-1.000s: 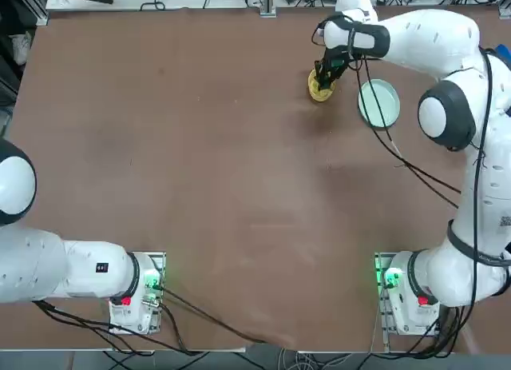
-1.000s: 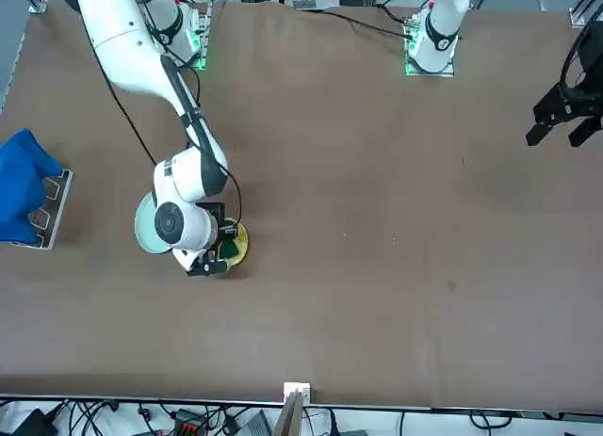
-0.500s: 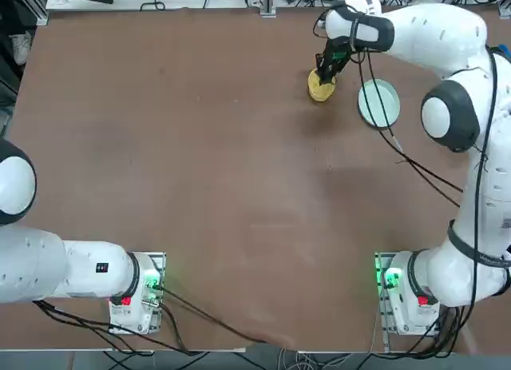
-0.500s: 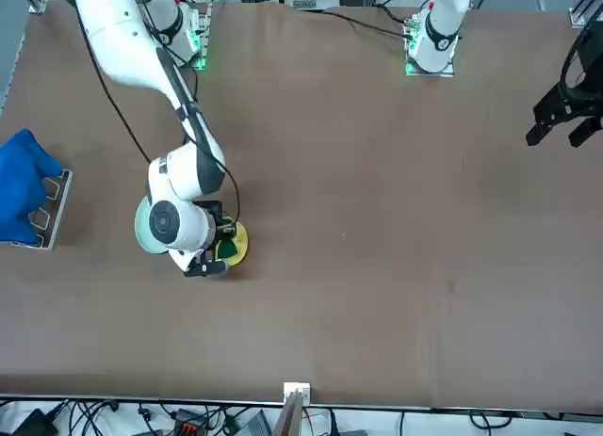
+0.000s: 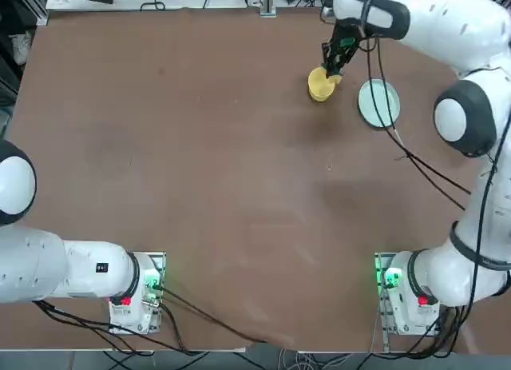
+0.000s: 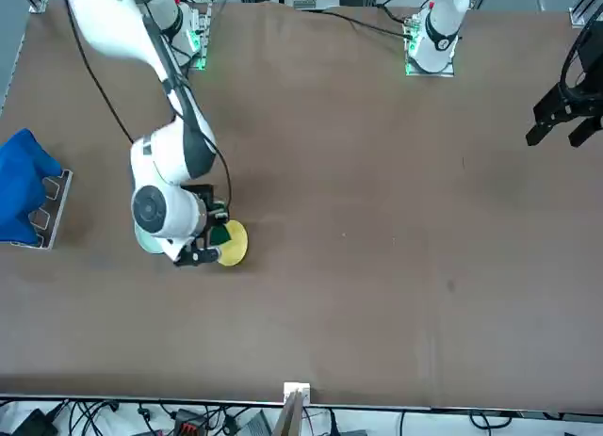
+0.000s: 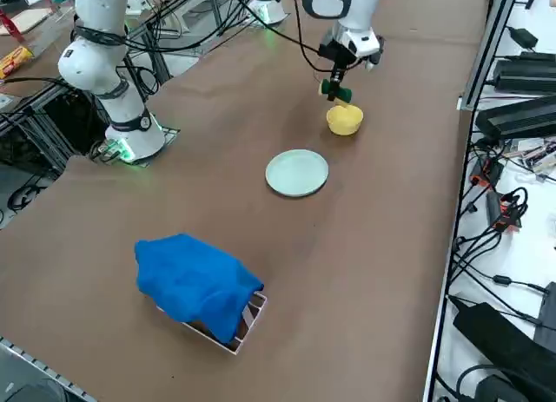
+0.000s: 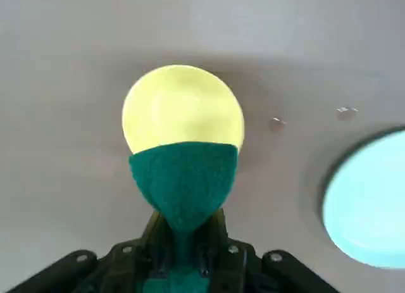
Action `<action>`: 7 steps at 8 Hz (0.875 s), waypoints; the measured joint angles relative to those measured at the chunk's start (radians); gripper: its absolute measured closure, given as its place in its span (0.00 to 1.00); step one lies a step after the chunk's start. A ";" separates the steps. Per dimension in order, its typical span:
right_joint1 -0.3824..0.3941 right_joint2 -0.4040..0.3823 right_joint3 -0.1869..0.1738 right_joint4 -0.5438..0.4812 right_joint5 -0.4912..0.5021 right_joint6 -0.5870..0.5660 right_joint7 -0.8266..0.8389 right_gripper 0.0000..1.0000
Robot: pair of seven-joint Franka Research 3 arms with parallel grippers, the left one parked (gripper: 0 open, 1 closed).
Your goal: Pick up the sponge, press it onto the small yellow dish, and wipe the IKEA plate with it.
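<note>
sponge point(image 8: 183, 182) gripped crosswise, long axis roughly horizontal, above small yellow dish point(image 8: 182, 106)

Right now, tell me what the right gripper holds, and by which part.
The right gripper is shut on the sponge, pinching it around the middle; an end sticks out on each side of the fingers.

The sponge point(image 8: 183, 182) is dark green. The dish point(image 8: 182, 109) is bright yellow and plain. The plate point(image 5: 378, 102) is pale mint green. The table point(image 5: 200, 146) is brown all over. The robot arm point(image 5: 455, 26) is white with dark bands. A cloth point(image 7: 195, 285) at the side is bright blue.
</note>
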 joint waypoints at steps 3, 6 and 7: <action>-0.085 -0.100 -0.004 -0.126 -0.024 -0.005 -0.010 0.78; -0.191 -0.193 -0.007 -0.301 -0.027 0.093 -0.076 0.78; -0.218 -0.217 -0.008 -0.371 -0.029 0.165 -0.105 0.78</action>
